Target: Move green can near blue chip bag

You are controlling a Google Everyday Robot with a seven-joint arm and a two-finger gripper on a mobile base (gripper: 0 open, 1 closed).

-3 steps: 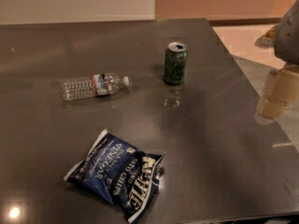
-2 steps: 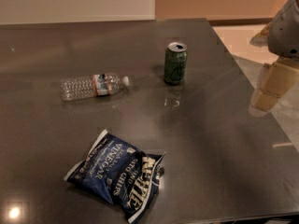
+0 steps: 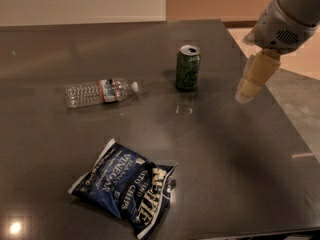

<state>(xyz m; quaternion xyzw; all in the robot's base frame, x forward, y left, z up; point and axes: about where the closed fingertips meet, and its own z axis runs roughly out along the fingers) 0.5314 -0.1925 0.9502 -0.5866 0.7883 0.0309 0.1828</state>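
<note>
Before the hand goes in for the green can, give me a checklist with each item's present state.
1. Green can standing upright on the table: ok.
2. Hand at the can: not ok; it hangs to the can's right, apart from it.
3. Nothing between hand and can: ok.
4. Blue chip bag lying flat near the table's front edge, with room beside it for the can: ok.
5. Water bottle lying on its side left of the can, off the line from can to bag: ok.
</note>
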